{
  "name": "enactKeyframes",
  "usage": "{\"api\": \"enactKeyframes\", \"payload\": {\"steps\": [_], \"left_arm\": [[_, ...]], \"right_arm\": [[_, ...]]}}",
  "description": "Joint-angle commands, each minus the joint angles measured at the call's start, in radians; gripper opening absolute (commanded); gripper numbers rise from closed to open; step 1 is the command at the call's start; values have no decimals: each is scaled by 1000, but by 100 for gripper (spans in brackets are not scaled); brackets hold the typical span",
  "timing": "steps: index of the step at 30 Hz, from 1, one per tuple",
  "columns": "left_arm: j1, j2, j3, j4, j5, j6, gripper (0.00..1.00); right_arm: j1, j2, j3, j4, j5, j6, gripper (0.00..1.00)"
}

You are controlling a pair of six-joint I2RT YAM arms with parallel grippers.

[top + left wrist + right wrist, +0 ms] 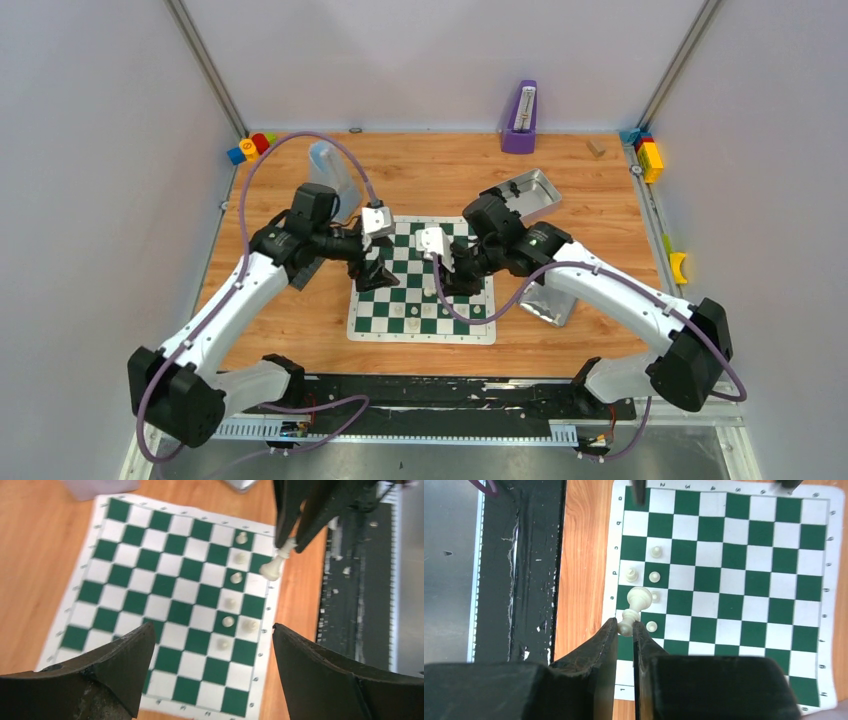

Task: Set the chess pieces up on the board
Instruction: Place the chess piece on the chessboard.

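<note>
The green and white board (421, 283) lies flat in the middle of the table. Several small cream chess pieces (654, 576) stand in its two near rows; they also show in the left wrist view (228, 621). My right gripper (625, 625) is shut on a taller cream chess piece (636, 604), holding it by its top, tilted, above the board's near edge squares. From above, the right gripper (443, 284) hangs over the board's near right part. My left gripper (214, 630) is open and empty above the board; from above, it (375, 277) is over the board's left side.
A metal tray (531, 191) lies behind the board on the right. A purple device (519, 118) stands at the back wall. A clear plastic container (335, 170) is behind the left arm, a silver pouch (548, 301) right of the board. A black rail (450, 392) runs along the near edge.
</note>
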Motion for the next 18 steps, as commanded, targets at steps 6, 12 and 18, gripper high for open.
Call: {"api": "enactKeyframes", "payload": {"steps": [6, 12, 18], "left_arm": [[141, -133, 8, -58, -356, -57, 98], [189, -201, 11, -61, -476, -122, 100], [198, -224, 11, -56, -513, -132, 100]], "right_arm": [[49, 198, 35, -58, 5, -14, 0], [78, 318, 71, -91, 31, -16, 1], [109, 410, 130, -124, 91, -4, 2]]}}
